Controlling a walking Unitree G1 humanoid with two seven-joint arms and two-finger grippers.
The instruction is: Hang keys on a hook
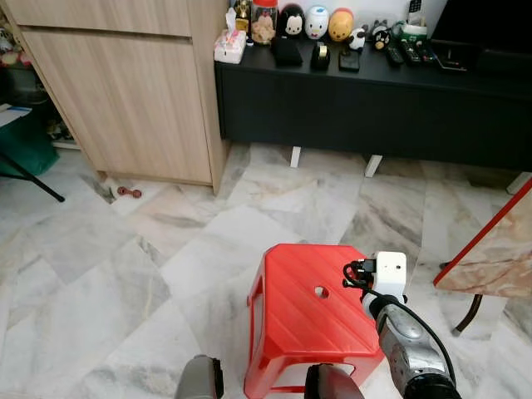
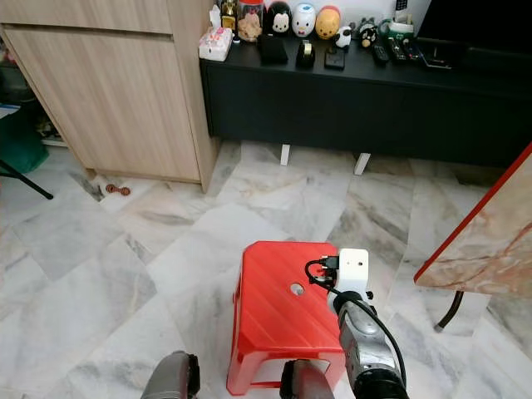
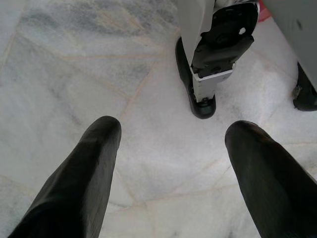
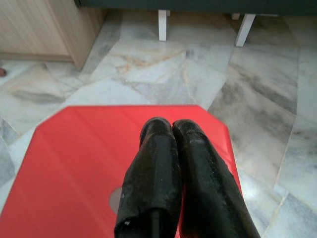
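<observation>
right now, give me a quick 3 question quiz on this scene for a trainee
1. True or false: the right gripper is shut above the red stool.
2. What is the left gripper aimed at? A) the marble floor B) the black cabinet C) the wooden cupboard
3. Fill in: the stool top has a small round ____ near its middle.

Key: 1 true; 2 A; 3 hole.

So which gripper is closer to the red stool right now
The right. The right gripper is over the red stool, above its seat, fingers pressed together. The left gripper hangs open over the marble floor off the stool's left side.
</observation>
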